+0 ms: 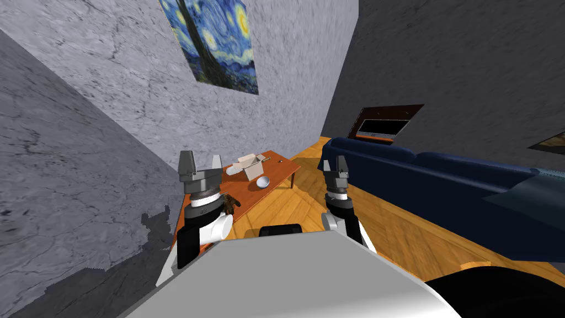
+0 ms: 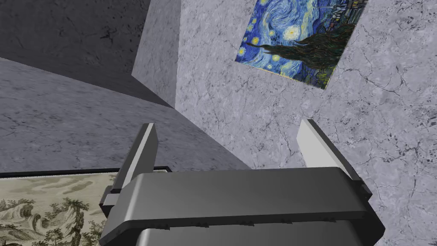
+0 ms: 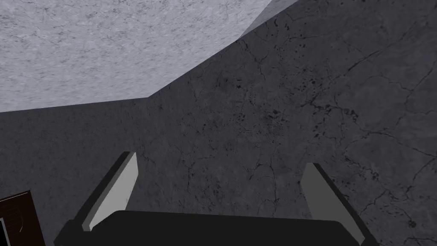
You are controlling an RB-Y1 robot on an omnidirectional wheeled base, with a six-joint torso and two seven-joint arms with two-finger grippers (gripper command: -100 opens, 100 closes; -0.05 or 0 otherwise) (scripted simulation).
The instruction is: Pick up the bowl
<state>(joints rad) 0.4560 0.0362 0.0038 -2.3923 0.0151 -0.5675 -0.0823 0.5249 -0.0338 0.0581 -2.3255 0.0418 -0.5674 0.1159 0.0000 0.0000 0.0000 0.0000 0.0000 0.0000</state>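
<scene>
Left gripper [image 1: 201,163] — fingers [image 2: 316,147] released, standing wide apart with nothing between them, tips pointing up and away from the tabletop. The arm is raised at the robot's left, its wrist over the near end of the tabletop [image 1: 278,169].

Right gripper [image 1: 335,164] — fingers [image 3: 117,190] likewise spread and empty, pointing up. This arm is held over the wooden floor [image 1: 353,215], between the tabletop and the sofa [image 1: 441,176].

The bowl [image 1: 262,182], small, round and white, sits upright on the orange-brown tabletop. In the head view it lies beyond and between the two grippers, nearer the left one and touched by neither. It is just beside an open cardboard box [image 1: 251,165], on the side of the box towards the tabletop's floor-side edge.

A small dark brown object [image 1: 229,204] lies on the tabletop close by the left wrist; what it is cannot be made out. A tiny dark item [image 1: 281,161] sits near the tabletop's far end.

The tabletop runs along a pale grey marbled wall that carries a blue and yellow swirling night-sky painting [image 1: 218,44]. The dark blue sofa stands across the floor against a darker grey wall.
</scene>
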